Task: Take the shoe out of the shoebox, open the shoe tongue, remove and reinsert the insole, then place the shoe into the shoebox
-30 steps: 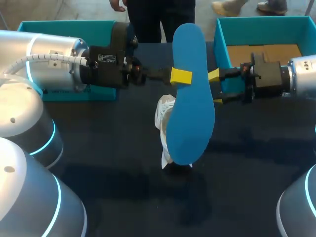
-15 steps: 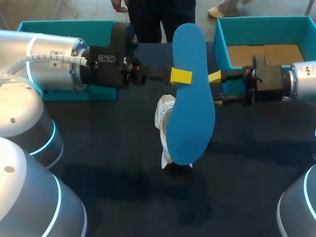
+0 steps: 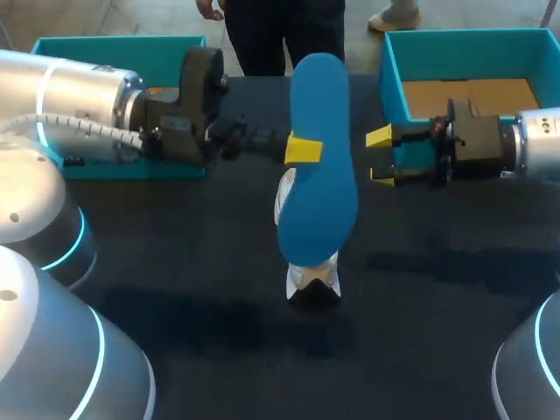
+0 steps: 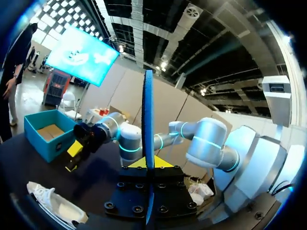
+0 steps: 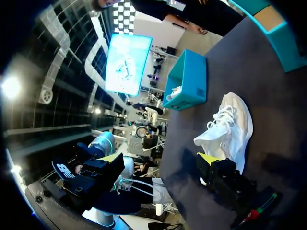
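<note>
Dark cloth covers the table [image 3: 420,332] where two robot arms face each other across a shoe. Seen from above, the white lace-up trainer [image 3: 313,278] sits near the middle of the table and is mostly hidden behind the long, flat blue foam insole [image 3: 319,157] held over it. Only one pale end and a sliver of its side show, and whether the insole's lower end touches it cannot be told.

The left gripper [image 3: 304,149] is clamped on the insole about halfway along. One yellow tip lies on the near face and the other finger is out of sight behind the foam. In the left wrist view the insole [image 4: 147,120] stands edge-on as a thin blue blade rising between that gripper's [image 4: 146,163] fingers, with the trainer [image 4: 53,203] lying on the table beside and below.

The right gripper [image 3: 379,156] hangs just beside the insole without touching it, its fingers spread and holding nothing. Its own wrist view shows both yellow tips, with the trainer [image 5: 228,127] ahead, laces up and sole on the cloth.

Behind the right arm stands the teal cardboard shoebox [image 3: 394,79], open, with a brown floor and its far side cut off. A second teal box [image 3: 114,48] sits partly hidden behind the left arm.
</note>
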